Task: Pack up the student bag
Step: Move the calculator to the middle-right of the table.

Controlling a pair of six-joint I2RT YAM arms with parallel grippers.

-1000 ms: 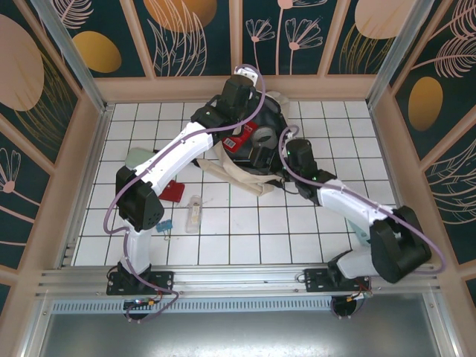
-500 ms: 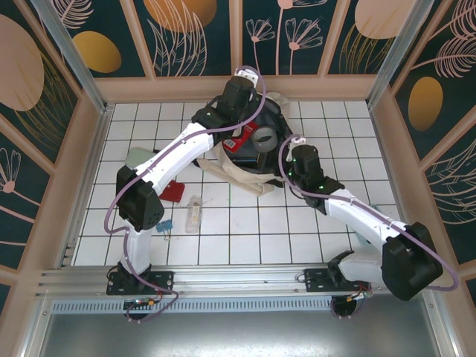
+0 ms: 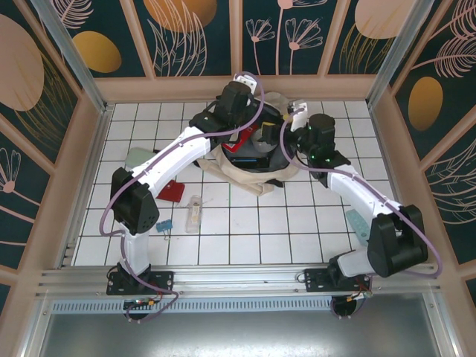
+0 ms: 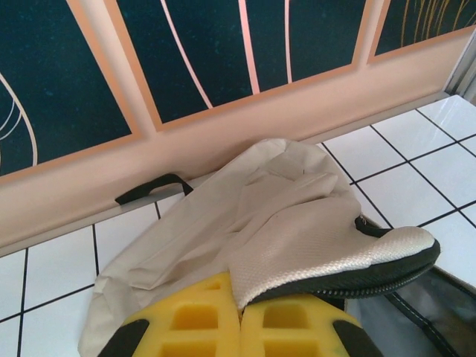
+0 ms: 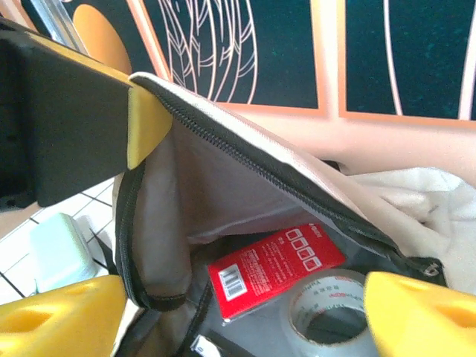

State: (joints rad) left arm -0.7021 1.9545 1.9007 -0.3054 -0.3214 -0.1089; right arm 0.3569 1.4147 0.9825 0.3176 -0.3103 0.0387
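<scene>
The student bag (image 3: 249, 172), cream with black zippers and grey lining, lies at the back middle of the tiled table. My left gripper (image 4: 239, 316) is shut on the edge of its cream flap (image 4: 297, 238) and holds it up; one of its yellow pads (image 5: 147, 123) shows at the zipper in the right wrist view. My right gripper (image 5: 242, 320) hangs open over the mouth of the student bag, with nothing between its fingers. Inside lie a red packet (image 5: 274, 266) and a roll of tape (image 5: 327, 316).
Left of the bag lies a mint-green box (image 3: 138, 158). Nearer the front left are a red item (image 3: 171, 192), a clear packet (image 3: 195, 213) and a small blue piece (image 3: 164, 224). A teal item (image 3: 358, 223) lies at the right. The back wall stands close behind the bag.
My right arm has swung from the bag's front edge to its back right, over the mouth, and its jaws have narrowed a little. The left gripper still holds the flap.
</scene>
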